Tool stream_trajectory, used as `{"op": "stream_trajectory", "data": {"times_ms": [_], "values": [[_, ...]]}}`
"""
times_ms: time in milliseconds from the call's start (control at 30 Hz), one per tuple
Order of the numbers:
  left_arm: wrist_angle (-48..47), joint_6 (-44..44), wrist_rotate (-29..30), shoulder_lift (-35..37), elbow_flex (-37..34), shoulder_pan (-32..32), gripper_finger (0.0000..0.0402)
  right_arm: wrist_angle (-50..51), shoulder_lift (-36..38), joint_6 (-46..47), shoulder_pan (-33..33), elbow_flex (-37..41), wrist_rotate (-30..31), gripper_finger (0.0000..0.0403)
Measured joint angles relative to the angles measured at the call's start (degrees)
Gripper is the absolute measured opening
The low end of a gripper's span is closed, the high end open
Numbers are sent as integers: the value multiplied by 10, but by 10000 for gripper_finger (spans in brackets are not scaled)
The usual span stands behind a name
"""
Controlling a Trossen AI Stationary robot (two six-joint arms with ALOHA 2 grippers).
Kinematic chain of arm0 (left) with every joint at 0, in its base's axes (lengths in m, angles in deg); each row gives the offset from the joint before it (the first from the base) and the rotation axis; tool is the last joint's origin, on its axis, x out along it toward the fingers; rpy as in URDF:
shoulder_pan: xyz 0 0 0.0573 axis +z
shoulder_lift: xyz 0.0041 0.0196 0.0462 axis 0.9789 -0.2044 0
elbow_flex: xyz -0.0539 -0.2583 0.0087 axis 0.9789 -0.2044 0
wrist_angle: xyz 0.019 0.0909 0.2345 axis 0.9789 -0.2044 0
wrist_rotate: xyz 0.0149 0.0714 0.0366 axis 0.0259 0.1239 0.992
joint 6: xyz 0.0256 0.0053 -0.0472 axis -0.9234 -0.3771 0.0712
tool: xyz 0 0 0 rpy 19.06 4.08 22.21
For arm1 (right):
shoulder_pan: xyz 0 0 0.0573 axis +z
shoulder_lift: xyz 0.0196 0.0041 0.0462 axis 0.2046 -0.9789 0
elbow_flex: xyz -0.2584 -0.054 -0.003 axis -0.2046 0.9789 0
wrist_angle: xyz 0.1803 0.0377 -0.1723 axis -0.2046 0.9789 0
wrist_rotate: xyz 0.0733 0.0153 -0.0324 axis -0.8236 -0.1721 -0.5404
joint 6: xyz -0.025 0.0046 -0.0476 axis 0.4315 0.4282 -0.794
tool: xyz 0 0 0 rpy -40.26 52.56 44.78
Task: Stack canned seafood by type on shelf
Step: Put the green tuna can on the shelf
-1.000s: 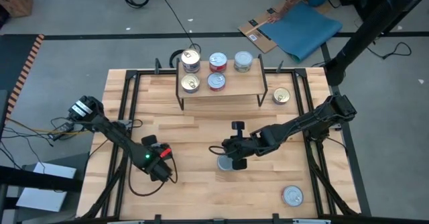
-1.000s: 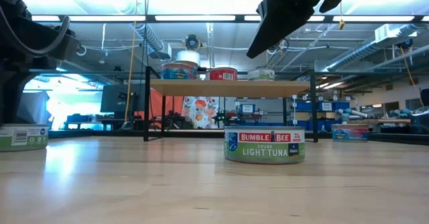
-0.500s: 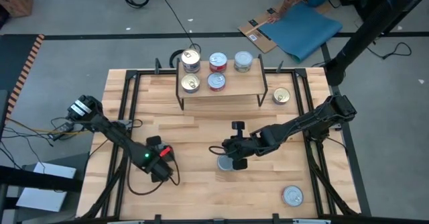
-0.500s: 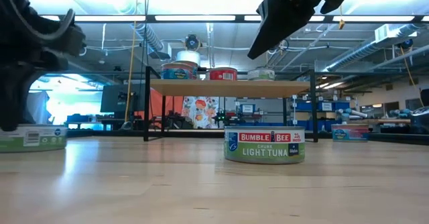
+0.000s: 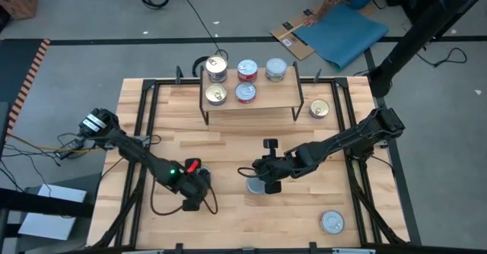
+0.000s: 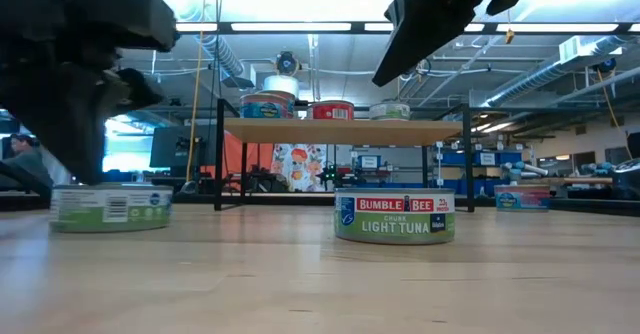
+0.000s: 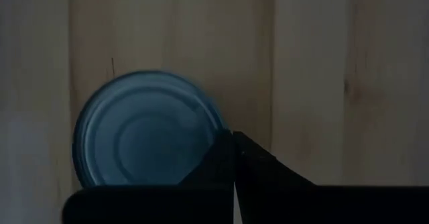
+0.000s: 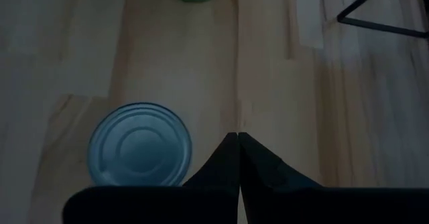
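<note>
Overhead-hidden tin [image 7: 144, 130] — beneath left pincer [image 7: 233, 158]

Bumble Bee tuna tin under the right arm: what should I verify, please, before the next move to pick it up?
1. Tuna tin upright and flat on the table: ok.
2. Right end effector open for a grasp: not ok, its fingers are shut together.
3. Right end effector centred on the tuna tin: not ok; in the right wrist view the tin lies beside the fingers.
4. Bare place on the shelf: ok, at its front right corner.
5. Left end effector apart from the right arm: ok; it hangs over another tin.
6. Which tins on the shelf match this type: cannot tell.
</note>
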Motion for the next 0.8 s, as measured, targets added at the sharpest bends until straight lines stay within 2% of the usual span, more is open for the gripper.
{"op": "stream_trajectory", "data": {"times_ms": [233,300,433,533,667,800], "values": [[45,-60,-3,4,0,17,1,-25,0,13,18,0,-1,11],[30,-67,11,10,0,17,0,-33,0,24,20,0,-11,11],[-33,-42,72,60,-10,16,0,-90,-1,39,22,19,-32,11],[-17,-13,85,113,-50,24,0,-155,-1,35,22,47,-48,11],[21,7,77,173,-106,51,0,-210,-1,26,22,79,-52,11],[34,22,5,182,-133,111,8,-232,-1,25,19,89,-52,11]]}}
